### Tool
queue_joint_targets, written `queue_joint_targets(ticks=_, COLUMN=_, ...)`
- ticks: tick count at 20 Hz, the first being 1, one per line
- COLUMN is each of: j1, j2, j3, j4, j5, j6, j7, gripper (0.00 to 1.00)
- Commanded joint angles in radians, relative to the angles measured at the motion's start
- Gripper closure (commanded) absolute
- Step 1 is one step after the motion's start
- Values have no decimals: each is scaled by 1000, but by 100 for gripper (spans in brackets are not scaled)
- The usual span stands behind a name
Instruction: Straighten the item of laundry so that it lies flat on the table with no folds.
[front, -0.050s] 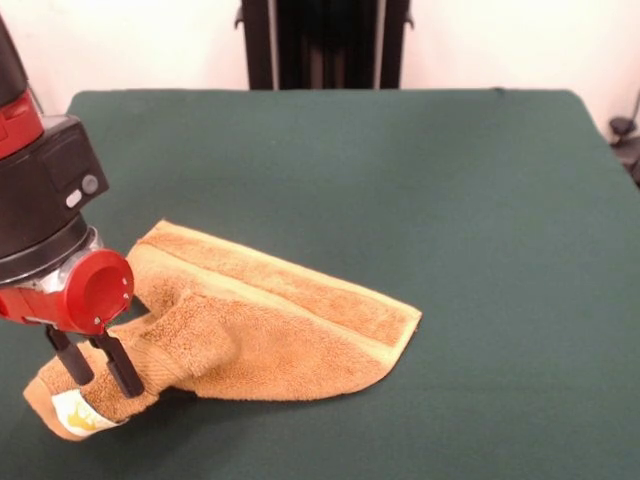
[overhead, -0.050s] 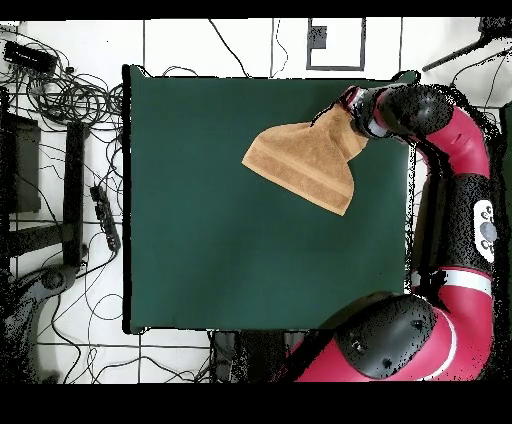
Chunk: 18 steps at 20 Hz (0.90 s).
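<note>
The jaws, two dark prongs below a red cylindrical head, stand apart at a gathered fold of the towel near its tagged corner; they are open at the cloth, which bunches up between and around them. Just below the prongs, that corner of the towel curls over and shows a small white tag with a yellowish mark.

From the gathered spot the towel runs away from the jaws in a rumpled ridge, then spreads wider and lies flatter toward its far end. A paler stripe and hem run along the towel's long edge on the side away from the tag. The towel's end opposite the jaws comes to a blunt corner resting on the surface.

In the overhead view the towel lies on the green surface close to one long edge, narrowing toward the jaws, which sit at that edge. The red and black arm reaches the towel from beyond that same edge of the surface.
</note>
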Motion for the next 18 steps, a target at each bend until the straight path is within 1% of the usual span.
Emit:
queue_joint_targets(ticks=1, j1=-50, j2=-7, j3=130, j4=14, j5=87, j6=248, j7=-229, gripper=0)
queue_joint_targets(ticks=2, j1=-68, j2=-20, j3=137, j4=27, j5=100, j6=264, j7=-242, gripper=0)
queue_joint_targets(ticks=4, j1=-88, j2=-38, j3=145, j4=9, j5=110, j6=355, j7=-268, gripper=0)
queue_joint_targets(ticks=6, j1=-101, j2=-48, j3=151, j4=-26, j5=92, j6=458, j7=-324, gripper=0)
queue_joint_targets(ticks=7, j1=-113, j2=-51, j3=153, j4=-17, j5=85, j6=466, j7=-359, gripper=0)
queue_joint_targets(ticks=8, j1=-136, j2=-62, j3=159, j4=30, j5=87, j6=423, j7=-394, gripper=0)
queue_joint_targets(ticks=10, j1=-188, j2=-73, j3=178, j4=151, j5=90, j6=292, j7=-453, gripper=0)
queue_joint_targets(ticks=12, j1=-240, j2=-81, j3=204, j4=299, j5=75, j6=125, j7=-490, gripper=0)
queue_joint_targets(ticks=13, j1=-256, j2=-81, j3=218, j4=357, j5=65, j6=53, j7=-482, gripper=0)
queue_joint_targets(ticks=15, j1=-258, j2=-76, j3=232, j4=409, j5=36, j6=-32, j7=-446, gripper=0)
queue_joint_targets(ticks=17, j1=-237, j2=-73, j3=225, j4=412, j5=0, j6=-88, j7=-412, gripper=0)
queue_joint_targets(ticks=18, j1=-219, j2=-68, j3=214, j4=395, j5=-17, j6=-96, j7=-398, gripper=0)
